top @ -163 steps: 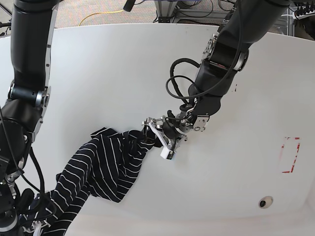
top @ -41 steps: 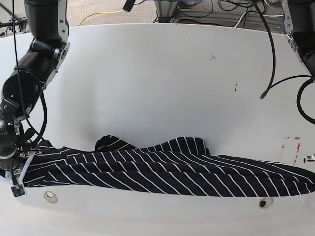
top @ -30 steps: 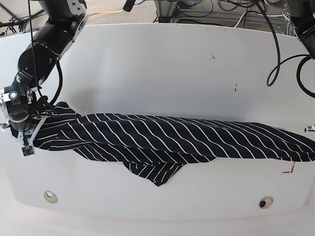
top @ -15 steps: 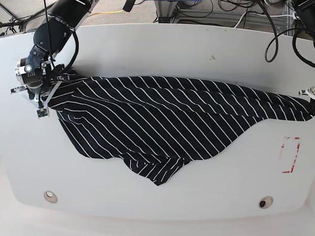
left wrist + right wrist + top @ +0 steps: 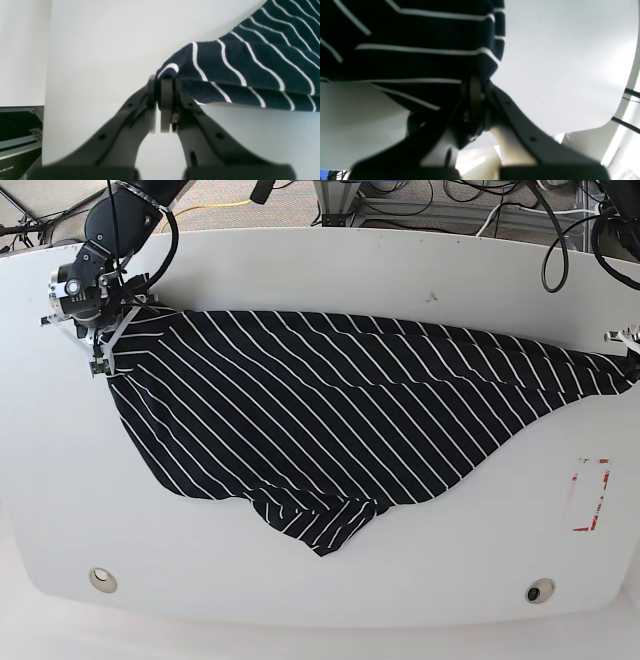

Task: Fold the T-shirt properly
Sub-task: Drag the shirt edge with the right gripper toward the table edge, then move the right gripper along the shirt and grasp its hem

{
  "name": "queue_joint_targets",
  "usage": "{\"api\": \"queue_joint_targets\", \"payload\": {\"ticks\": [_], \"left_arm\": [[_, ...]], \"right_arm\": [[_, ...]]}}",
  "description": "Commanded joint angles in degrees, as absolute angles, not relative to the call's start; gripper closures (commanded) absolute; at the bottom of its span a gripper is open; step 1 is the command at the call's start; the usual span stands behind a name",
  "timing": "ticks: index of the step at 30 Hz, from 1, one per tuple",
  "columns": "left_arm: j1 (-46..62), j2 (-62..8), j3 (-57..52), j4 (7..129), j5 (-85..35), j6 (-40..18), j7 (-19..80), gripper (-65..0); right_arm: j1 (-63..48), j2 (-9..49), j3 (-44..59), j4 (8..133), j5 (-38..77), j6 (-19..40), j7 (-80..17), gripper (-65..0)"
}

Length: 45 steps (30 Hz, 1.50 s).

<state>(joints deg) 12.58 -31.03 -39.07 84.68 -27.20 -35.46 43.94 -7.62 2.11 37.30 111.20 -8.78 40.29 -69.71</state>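
The T-shirt (image 5: 330, 400), dark with thin white stripes, is stretched wide across the white table (image 5: 300, 270) in the base view. Its lower part bunches to a point near the middle front. My right gripper (image 5: 106, 348) is at the far left of the base view, shut on one end of the shirt. My left gripper (image 5: 631, 346) is at the far right edge, shut on the other end. The left wrist view shows the left gripper (image 5: 162, 83) pinching a striped fold of the T-shirt (image 5: 250, 67). In the right wrist view the right gripper (image 5: 475, 87) clamps the T-shirt (image 5: 407, 32) edge.
A red rectangular mark (image 5: 590, 495) is on the table at the right. Two small round fittings (image 5: 100, 578) (image 5: 540, 591) sit near the front edge. Cables (image 5: 420, 200) lie behind the table. A black case (image 5: 17, 135) stands beyond the table edge in the left wrist view.
Both grippers have carried the shirt's ends from the table's front toward its back. The cloth has spread out from a narrow band into a wide sheet.
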Motion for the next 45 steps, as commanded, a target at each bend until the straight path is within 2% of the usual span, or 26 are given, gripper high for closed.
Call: {"api": "queue_joint_targets", "payload": {"ticks": [1,4,6,9,12,13,20,25,28,33,37,40,45], "left_arm": [[12.35,-32.84,-39.78,85.49,-27.82,-35.47,42.59,0.0],[12.7,-32.92,-39.78,85.49,-27.74,-35.47,42.59,0.0],[12.7,-32.92,-39.78,85.14,-27.74,-35.56,42.59,0.0],[12.7,-32.92,-39.78,84.44,-27.74,-36.18,42.59,0.0],[12.62,-32.92,-39.69,84.35,-27.74,-36.18,42.59,0.0],[12.62,-32.92,-39.69,84.53,-27.74,-36.18,42.59,0.0],[12.7,-32.92,-39.69,84.62,-27.74,-36.18,42.59,0.0],[12.7,-32.92,-39.69,84.7,-27.74,-36.18,42.59,0.0],[12.7,-32.75,-39.69,84.79,-27.82,-36.18,42.59,0.0],[12.7,-32.75,-39.6,84.79,-27.82,-36.18,42.59,0.0],[12.7,-32.75,-39.43,84.79,-27.82,-36.18,42.59,0.0],[12.7,-32.66,-39.34,84.88,-27.82,-36.18,42.68,0.0],[12.79,-32.66,-39.25,84.88,-27.82,-36.18,42.77,0.0]], "right_arm": [[-7.43,2.33,37.49,112.22,-8.92,40.0,-69.14,-0.8],[-8.66,1.71,38.55,112.22,-8.92,40.0,-69.14,-6.0],[-8.48,1.63,40.13,112.22,-8.92,40.0,-69.14,-13.8],[-8.48,1.63,41.01,113.27,-8.66,40.0,-69.23,-34.1],[-8.48,1.98,42.51,114.95,-3.56,40.0,-69.58,-61.4],[-8.48,2.33,42.51,115.21,-1.98,40.0,-69.58,-65.0],[-5.76,8.4,42.68,114.95,14.99,40.0,-69.67,-65.0],[1.54,10.77,39.08,109.76,18.86,40.0,-69.67,-65.0],[7.69,12.79,33.54,102.02,18.51,40.0,-69.32,-65.0],[20.09,13.58,31.6,86.11,18.42,40.0,-68.97,-65.0],[28.44,14.9,31.34,72.13,18.24,40.0,-62.99,-65.0],[34.95,16.75,27.3,60.26,15.96,40.0,-56.48,-65.0],[40.92,17.54,23.43,44.53,11.3,40.0,-41.8,-65.0]]}}
